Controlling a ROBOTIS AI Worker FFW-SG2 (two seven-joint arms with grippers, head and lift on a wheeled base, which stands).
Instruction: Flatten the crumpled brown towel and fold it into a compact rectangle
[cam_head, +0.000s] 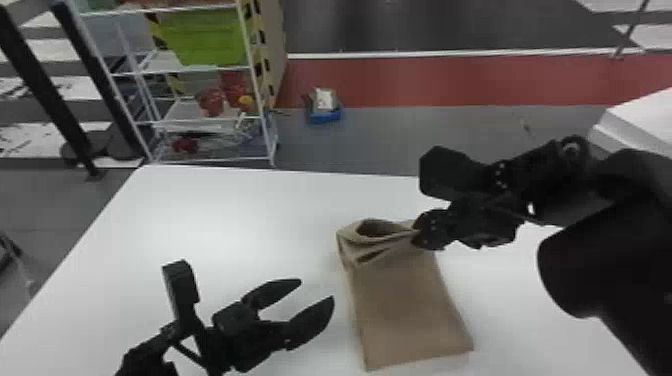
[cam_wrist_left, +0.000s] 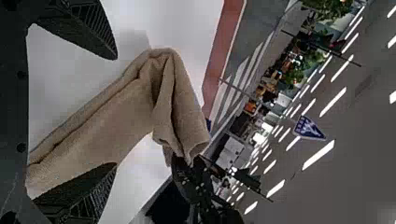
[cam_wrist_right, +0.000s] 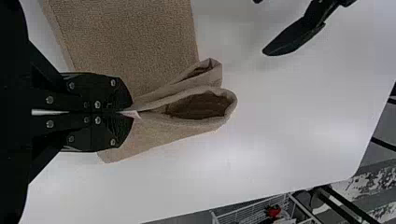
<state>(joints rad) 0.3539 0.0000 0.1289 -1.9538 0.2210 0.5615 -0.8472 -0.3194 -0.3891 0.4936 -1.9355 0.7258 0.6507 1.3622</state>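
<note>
You look to be at the folding stage: the brown woven cloth towel (cam_head: 407, 305) is already a long, narrow strip, smooth along its near part, and the lengthwise fold that would make it compact seems to be starting at the far end.

Your right tool (cam_head: 419, 235) is closed on the right side of that far end, its black fingers pressed together on the cloth, with a small white tag (cam_wrist_right: 133, 113) at the tips. Your left tool (cam_head: 316, 294) is well open and empty, to the left of the strip and apart from it.

The towel lies on the white desk (cam_head: 225, 215), between the two tools, with its gathered far end lifted into loose loops to the left of the right tool's grip. Its long axis runs away from you, slanting a little: the near end sits farther right than the far one. The flat near end points back towards you; the bunched end points away.

Next, I'd have you bring the left tool to the left corner of the raised end, so both sides can be carried level down the strip towards the near edge. If you pull with the right alone, that end may twist and the fold land crooked.
</note>
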